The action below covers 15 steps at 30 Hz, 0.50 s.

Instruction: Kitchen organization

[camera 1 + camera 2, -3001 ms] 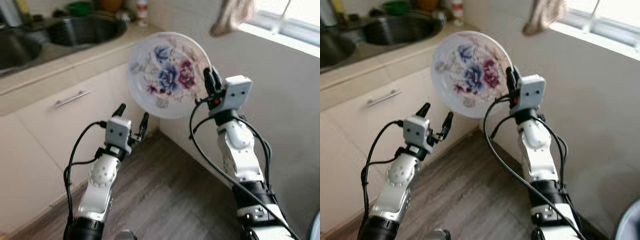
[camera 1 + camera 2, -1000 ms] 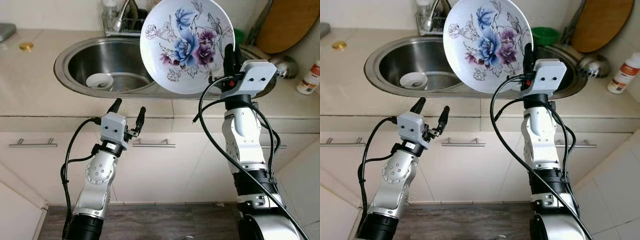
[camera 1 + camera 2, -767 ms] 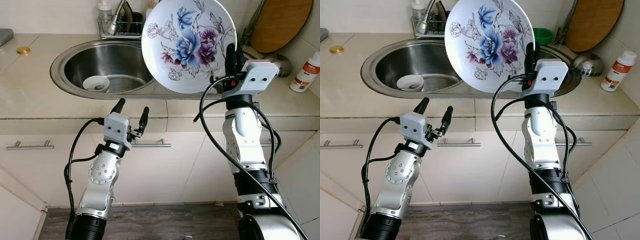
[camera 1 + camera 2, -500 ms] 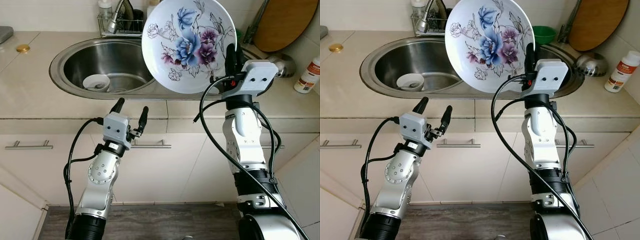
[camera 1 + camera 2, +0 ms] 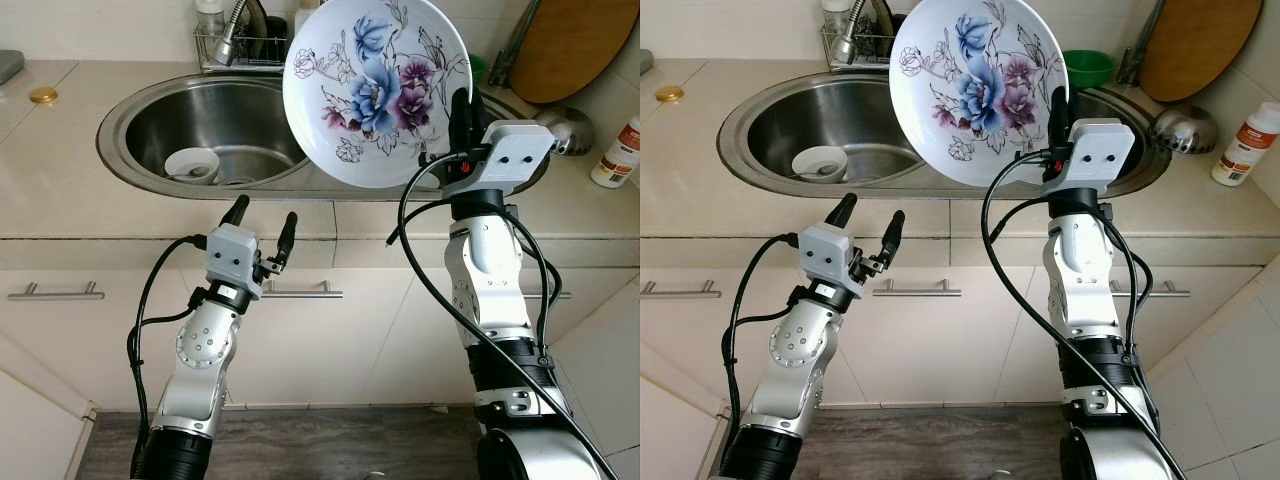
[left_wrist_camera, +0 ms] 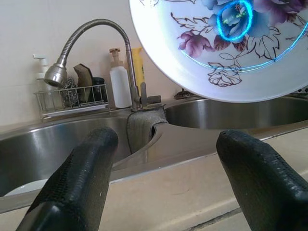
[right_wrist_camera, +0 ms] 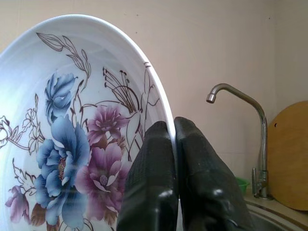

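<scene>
Beige counter (image 5: 60,185) with a steel sink (image 5: 150,120) runs ahead of both arms, a small white bowl (image 5: 192,164) lying in the basin beyond the left pincer (image 5: 262,222), whose fingers stand spread and empty. To its right, the right pincer (image 5: 462,108) is clamped on the rim of a flowered plate (image 5: 375,90), held upright above the sink's edge.

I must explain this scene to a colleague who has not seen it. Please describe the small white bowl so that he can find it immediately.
Find the big round steel sink set in the beige counter, left of the flowered plate which the right pincer holds upright. The small white bowl lies at the bottom of this basin. It is plain white, without flowers.
</scene>
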Motion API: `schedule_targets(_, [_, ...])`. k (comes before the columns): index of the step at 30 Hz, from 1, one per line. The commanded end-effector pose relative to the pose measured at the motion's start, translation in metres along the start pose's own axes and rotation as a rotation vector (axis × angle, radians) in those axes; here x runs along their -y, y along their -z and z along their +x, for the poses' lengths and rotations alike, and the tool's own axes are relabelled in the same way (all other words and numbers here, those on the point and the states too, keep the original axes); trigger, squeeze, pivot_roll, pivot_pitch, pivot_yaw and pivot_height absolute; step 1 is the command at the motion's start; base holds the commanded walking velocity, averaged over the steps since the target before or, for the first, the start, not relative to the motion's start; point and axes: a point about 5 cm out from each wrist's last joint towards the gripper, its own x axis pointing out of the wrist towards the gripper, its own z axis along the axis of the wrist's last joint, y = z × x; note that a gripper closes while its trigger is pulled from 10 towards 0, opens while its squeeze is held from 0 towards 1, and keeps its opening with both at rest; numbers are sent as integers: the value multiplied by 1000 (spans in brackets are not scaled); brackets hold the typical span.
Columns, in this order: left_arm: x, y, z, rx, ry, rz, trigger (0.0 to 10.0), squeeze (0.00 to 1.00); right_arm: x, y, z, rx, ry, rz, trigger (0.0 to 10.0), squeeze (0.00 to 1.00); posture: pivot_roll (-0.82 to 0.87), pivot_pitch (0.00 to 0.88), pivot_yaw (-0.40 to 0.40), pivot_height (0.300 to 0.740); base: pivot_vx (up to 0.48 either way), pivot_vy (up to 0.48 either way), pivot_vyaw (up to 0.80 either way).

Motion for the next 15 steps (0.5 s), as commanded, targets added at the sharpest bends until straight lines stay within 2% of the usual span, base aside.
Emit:
schedule_targets(1, [3, -7, 3, 36, 11, -2, 10000, 0, 3, -6, 3, 38, 9, -9, 0, 0, 14, 0, -64, 740, 240, 0, 0])
schedule_targets(15, [3, -7, 4, 39, 17, -3, 10000, 0, 3, -3, 2, 32, 8, -11, 0, 0, 15, 0, -62, 740, 293, 0, 0])
